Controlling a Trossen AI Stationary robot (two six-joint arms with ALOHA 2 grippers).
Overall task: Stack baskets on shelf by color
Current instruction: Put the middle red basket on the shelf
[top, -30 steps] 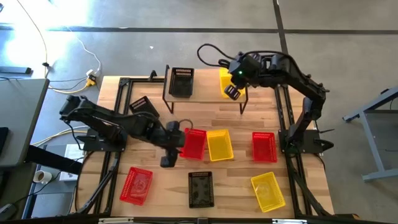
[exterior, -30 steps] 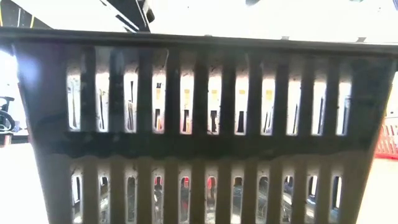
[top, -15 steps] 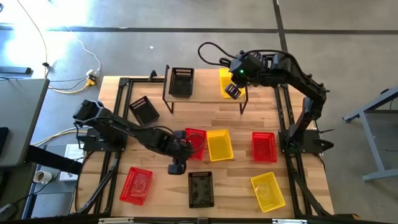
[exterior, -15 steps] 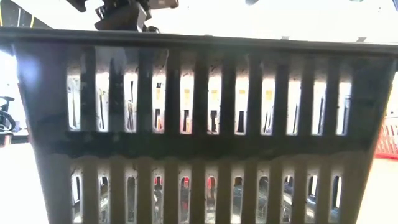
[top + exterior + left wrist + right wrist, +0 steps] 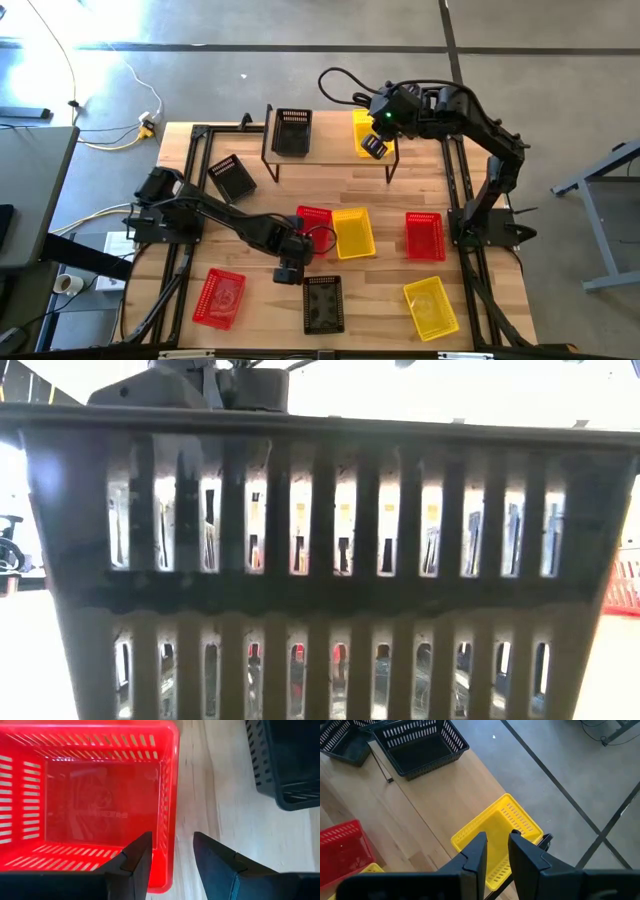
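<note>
My left gripper (image 5: pixel 289 270) hangs open over the red basket (image 5: pixel 314 222) in the middle of the table. In the left wrist view one finger (image 5: pixel 135 862) stands inside that red basket (image 5: pixel 90 805) and the other outside its wall, near a corner. My right gripper (image 5: pixel 373 147) is over the shelf's (image 5: pixel 330 150) right end, part open above a yellow basket (image 5: pixel 362 128). A black basket (image 5: pixel 291 130) stands on the shelf's left part. A black basket (image 5: pixel 320 560) fills the low view, with my left gripper (image 5: pixel 200 380) above it. My right gripper holds nothing between its two fingers, above the yellow basket, pointing down at a slant. The basket's bottom rests on the shelf's right end, beside the floor edge.
On the table stand a yellow basket (image 5: pixel 352 232) beside the red one, a red basket (image 5: pixel 425 237), a yellow basket (image 5: pixel 432 305), a black basket (image 5: pixel 322 303), a red basket (image 5: pixel 220 297) and a black basket (image 5: pixel 232 178) left of the shelf.
My left gripper has moved toward the table's near edge and a little right, from beside the red basket's left side to its near-left corner, and has come into the low view from above. My right arm has kept still.
</note>
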